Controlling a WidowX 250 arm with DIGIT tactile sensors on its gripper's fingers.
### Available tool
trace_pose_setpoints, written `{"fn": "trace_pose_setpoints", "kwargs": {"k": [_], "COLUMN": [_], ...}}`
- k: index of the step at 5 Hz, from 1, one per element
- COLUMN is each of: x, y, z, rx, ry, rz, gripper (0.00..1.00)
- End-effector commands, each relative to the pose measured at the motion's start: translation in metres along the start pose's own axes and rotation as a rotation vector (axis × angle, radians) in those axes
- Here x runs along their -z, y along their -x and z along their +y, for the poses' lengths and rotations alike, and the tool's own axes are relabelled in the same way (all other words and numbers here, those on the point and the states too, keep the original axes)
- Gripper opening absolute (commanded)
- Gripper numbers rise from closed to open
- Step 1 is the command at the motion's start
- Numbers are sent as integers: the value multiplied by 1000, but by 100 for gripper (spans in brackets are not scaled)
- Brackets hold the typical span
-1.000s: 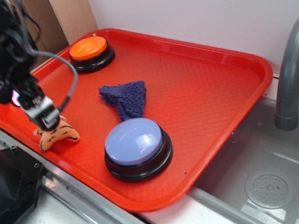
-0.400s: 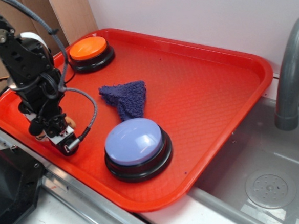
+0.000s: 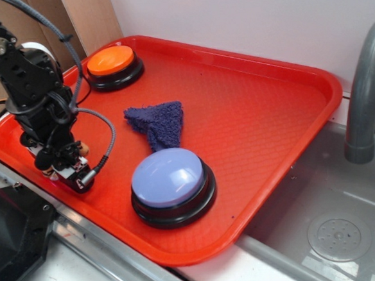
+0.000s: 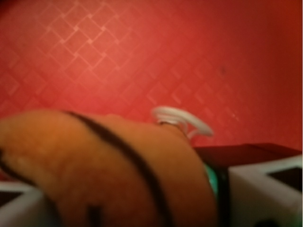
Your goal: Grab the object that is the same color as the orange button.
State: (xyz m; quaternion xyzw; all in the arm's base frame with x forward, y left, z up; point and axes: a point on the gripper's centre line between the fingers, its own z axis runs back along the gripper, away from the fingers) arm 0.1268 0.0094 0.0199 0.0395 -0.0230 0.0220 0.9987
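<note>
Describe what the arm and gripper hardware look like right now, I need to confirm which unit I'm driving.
The arm is matte black, built of blocky servo-like segments with a round silver screw boss near its top. Black cables loop out from it. The gripper is black with some white parts near its tip; in the wrist view its finger pieces look white with dark recesses and a teal edge.

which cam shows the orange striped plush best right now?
Wrist. The plush toy fills the lower frame, blurred but with orange body and dark stripes plain, sitting between the fingers over the red tray. In the exterior view the arm covers it; only a small orange bit shows at the gripper.
</note>
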Motion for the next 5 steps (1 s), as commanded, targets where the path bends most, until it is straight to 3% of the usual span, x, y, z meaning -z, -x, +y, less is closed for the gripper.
{"fn": "trace_pose_setpoints", "kwargs": {"k": [1, 3, 4, 5], "x": [-74, -159, -187, -190], "y": [-39, -89, -103, -102], "z": [28, 51, 52, 57], "rx": [-223, -279, -261, -232], "ry": [103, 167, 120, 82], "rz": [-55, -97, -144, -112], "gripper": [0, 0, 0, 0]}}
